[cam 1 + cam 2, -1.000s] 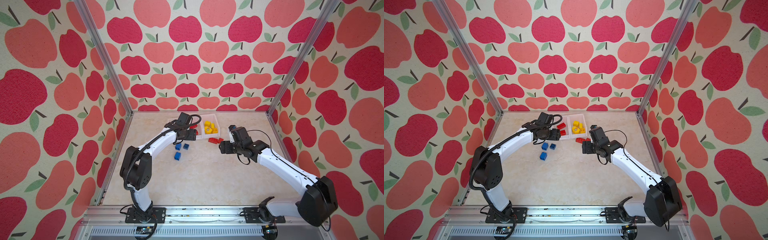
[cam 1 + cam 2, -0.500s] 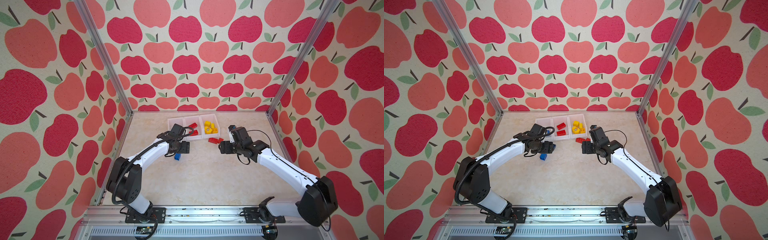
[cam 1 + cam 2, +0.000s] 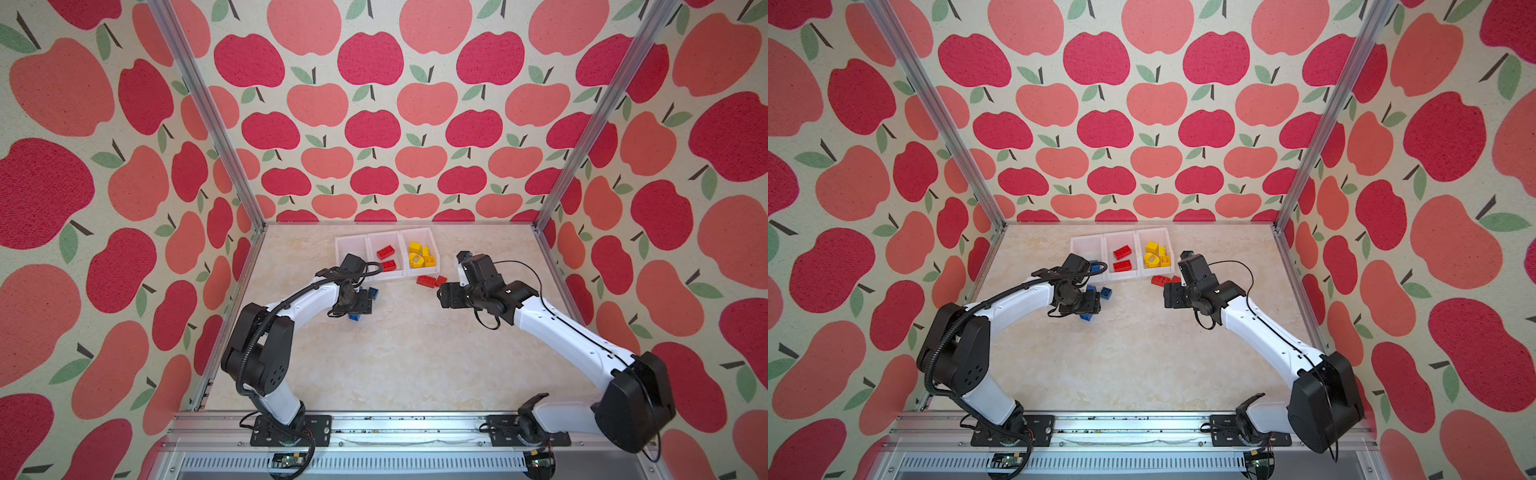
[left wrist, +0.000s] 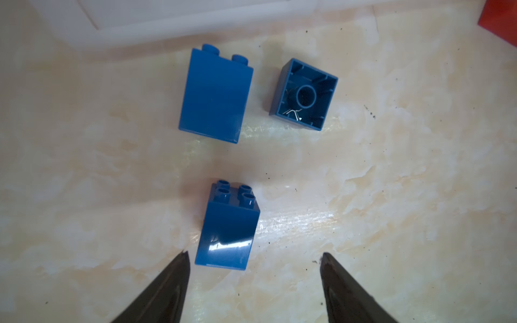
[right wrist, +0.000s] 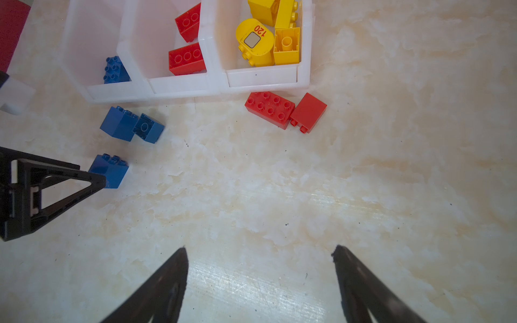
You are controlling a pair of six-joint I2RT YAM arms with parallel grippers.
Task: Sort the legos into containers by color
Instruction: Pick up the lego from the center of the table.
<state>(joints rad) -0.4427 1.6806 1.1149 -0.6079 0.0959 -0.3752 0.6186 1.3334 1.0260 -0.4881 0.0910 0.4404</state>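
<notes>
Hanging the left gripper (image 4: 255,254) low over the beige marbled tabletop (image 4: 391,195), fingers spread well apart and gripping nothing, with a small blue studded plastic brick (image 4: 228,235) just between the tips, nearer one finger. Spotting two more blue bricks (image 4: 215,95) further on, beside the row of three joined white plastic bins (image 5: 263,77). Holding the right gripper (image 5: 259,248) wide apart too, empty, pointing at two red bricks (image 5: 270,109) touching each other right by the bins. Seeing one blue brick (image 5: 114,71), two red ones (image 5: 186,58) and a yellow pile (image 5: 286,44) sorted in separate bins.
</notes>
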